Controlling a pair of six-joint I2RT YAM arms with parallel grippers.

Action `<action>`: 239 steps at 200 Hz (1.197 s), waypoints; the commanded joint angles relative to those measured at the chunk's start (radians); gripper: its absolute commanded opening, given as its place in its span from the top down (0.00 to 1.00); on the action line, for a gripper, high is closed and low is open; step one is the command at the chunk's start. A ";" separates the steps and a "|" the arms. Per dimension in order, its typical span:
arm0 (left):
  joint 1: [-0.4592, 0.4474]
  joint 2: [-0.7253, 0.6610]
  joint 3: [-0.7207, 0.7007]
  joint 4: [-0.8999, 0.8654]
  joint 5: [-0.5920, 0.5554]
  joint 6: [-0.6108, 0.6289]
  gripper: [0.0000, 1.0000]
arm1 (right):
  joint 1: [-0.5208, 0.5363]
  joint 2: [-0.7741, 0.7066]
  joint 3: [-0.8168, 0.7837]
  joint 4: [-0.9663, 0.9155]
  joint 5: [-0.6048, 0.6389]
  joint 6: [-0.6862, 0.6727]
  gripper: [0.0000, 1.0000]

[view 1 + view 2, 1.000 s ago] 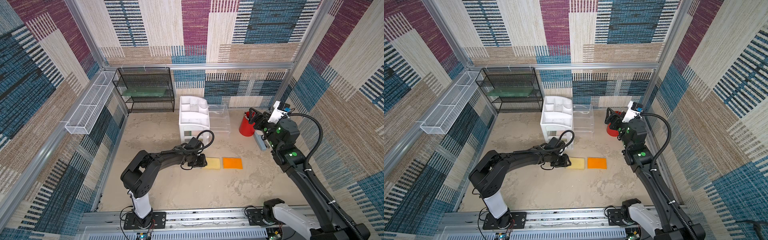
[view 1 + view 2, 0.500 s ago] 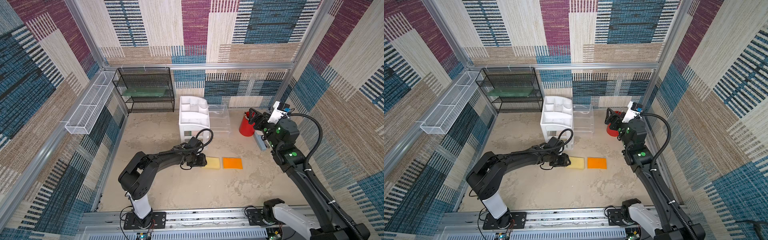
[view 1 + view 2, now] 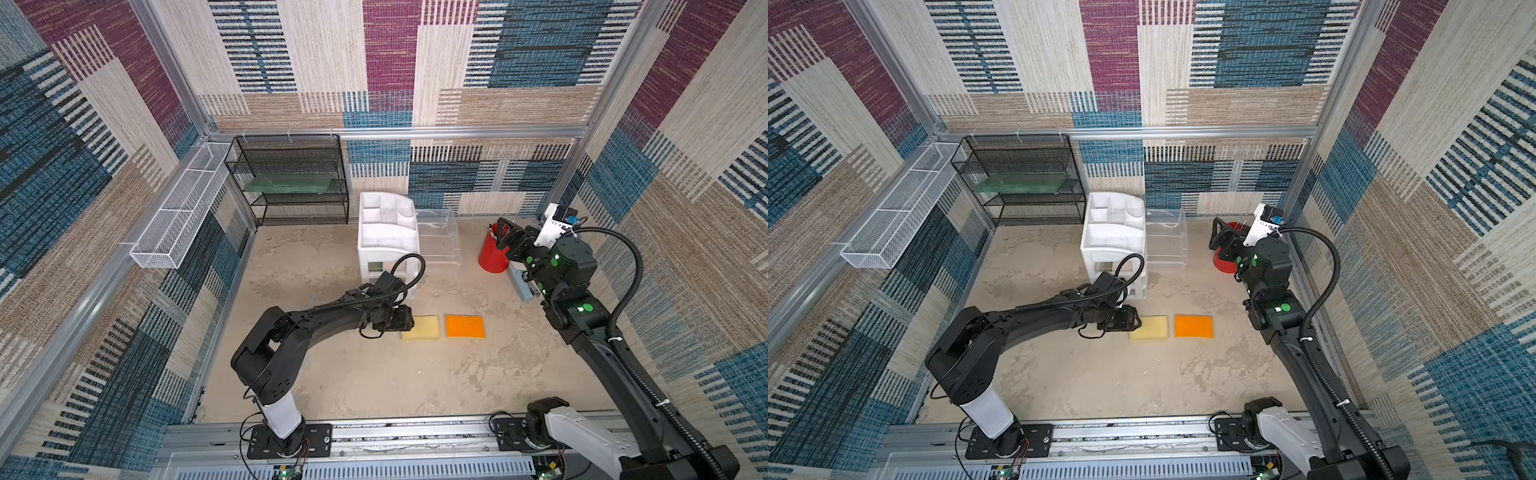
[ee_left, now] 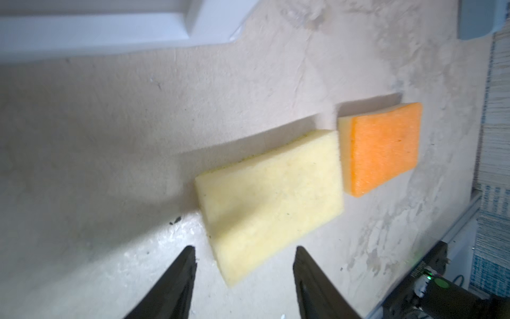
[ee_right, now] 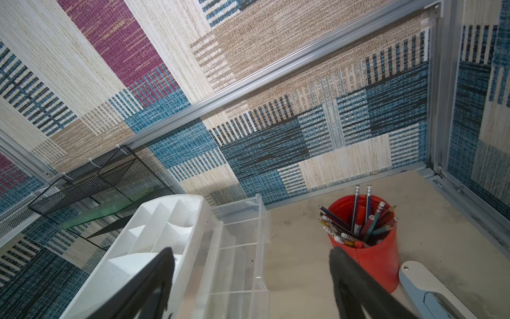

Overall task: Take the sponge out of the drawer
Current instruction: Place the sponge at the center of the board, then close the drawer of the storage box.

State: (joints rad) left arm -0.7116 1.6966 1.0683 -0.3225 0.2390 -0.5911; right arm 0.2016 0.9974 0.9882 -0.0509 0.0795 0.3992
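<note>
Though earlier nearer together, left gripper (image 4: 244,255) fingers (image 4: 186,265) now apart; yellow sponge (image 4: 271,201) free

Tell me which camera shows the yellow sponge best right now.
The left wrist view: the yellow sponge shows large mid-frame, lying flat beside the orange sponge, ahead of the open left gripper. Both top views show it small. The right wrist view misses it.

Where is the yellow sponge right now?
In both top views the yellow sponge lies flat on the table, out of the drawer, between the open left claw and the orange sponge.
</note>
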 commanded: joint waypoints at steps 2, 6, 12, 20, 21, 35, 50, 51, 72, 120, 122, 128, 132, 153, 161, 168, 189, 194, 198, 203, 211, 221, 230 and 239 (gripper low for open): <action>-0.016 -0.107 -0.005 -0.008 0.000 0.114 0.40 | -0.001 0.010 0.007 0.003 0.013 -0.014 0.10; -0.023 -0.138 -0.007 -0.009 -0.007 0.136 0.37 | -0.001 0.013 0.008 0.003 0.014 -0.015 0.10; -0.031 -0.185 -0.011 -0.012 -0.018 0.164 0.33 | -0.002 0.019 0.010 0.004 0.014 -0.016 0.10; -0.036 -0.244 -0.013 -0.023 -0.033 0.196 0.29 | -0.002 0.024 0.015 0.002 0.014 -0.017 0.09; -0.037 -0.251 -0.012 -0.024 -0.035 0.199 0.29 | -0.002 0.025 0.015 0.003 0.014 -0.017 0.09; -0.037 -0.341 0.001 -0.060 -0.078 0.237 0.24 | -0.003 0.039 0.023 0.004 0.013 -0.021 0.08; -0.036 -0.416 0.023 -0.087 -0.152 0.272 0.21 | -0.004 0.059 0.034 0.005 0.008 -0.026 0.08; -0.036 -0.420 0.026 -0.088 -0.156 0.275 0.21 | -0.004 0.060 0.034 0.005 0.007 -0.025 0.08; -0.033 -0.455 0.084 -0.120 -0.236 0.325 0.17 | -0.005 0.095 0.053 0.001 -0.004 -0.031 0.06; 0.020 -0.427 0.175 -0.086 -0.255 0.373 0.13 | -0.007 0.161 0.084 -0.026 -0.011 -0.053 0.05; 0.024 -0.427 0.176 -0.078 -0.249 0.373 0.13 | -0.007 0.164 0.083 -0.026 -0.011 -0.053 0.04; 0.036 -0.427 0.175 -0.061 -0.242 0.372 0.12 | -0.008 0.170 0.083 -0.030 -0.011 -0.054 0.05; 0.045 -0.426 0.178 -0.055 -0.241 0.370 0.12 | -0.010 0.176 0.083 -0.033 -0.011 -0.055 0.04; 0.101 -0.419 0.203 -0.058 -0.249 0.360 0.12 | -0.023 0.206 0.087 -0.046 -0.006 -0.059 0.05; 0.132 -0.415 0.208 -0.056 -0.244 0.353 0.11 | -0.029 0.217 0.086 -0.051 -0.007 -0.063 0.04; 0.156 -0.411 0.209 -0.051 -0.234 0.347 0.11 | -0.035 0.229 0.089 -0.055 -0.004 -0.066 0.04; 0.224 -0.393 0.217 -0.044 -0.198 0.326 0.10 | -0.063 0.265 0.095 -0.077 0.007 -0.060 0.04; 0.240 -0.387 0.220 -0.043 -0.188 0.320 0.11 | -0.071 0.271 0.094 -0.079 0.009 -0.055 0.04; 0.252 -0.382 0.221 -0.042 -0.181 0.316 0.11 | -0.077 0.276 0.093 -0.080 0.008 -0.052 0.04; 0.267 -0.373 0.223 -0.039 -0.172 0.311 0.10 | -0.086 0.281 0.089 -0.076 0.007 -0.047 0.04; 0.291 -0.358 0.227 -0.034 -0.148 0.303 0.10 | -0.100 0.290 0.082 -0.074 -0.005 -0.040 0.04; 0.319 -0.336 0.237 -0.029 -0.119 0.290 0.10 | -0.114 0.306 0.079 -0.076 -0.019 -0.031 0.04; 0.342 -0.319 0.245 -0.022 -0.090 0.283 0.10 | -0.121 0.322 0.083 -0.087 -0.019 -0.026 0.05; 0.365 -0.300 0.251 -0.016 -0.069 0.278 0.10 | -0.125 0.339 0.090 -0.099 -0.013 -0.025 0.05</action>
State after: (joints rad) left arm -0.3893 1.3647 1.2991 -0.3828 0.0799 -0.2783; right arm 0.0883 1.3060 1.0702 -0.1287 0.0711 0.3584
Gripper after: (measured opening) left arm 0.897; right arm 0.956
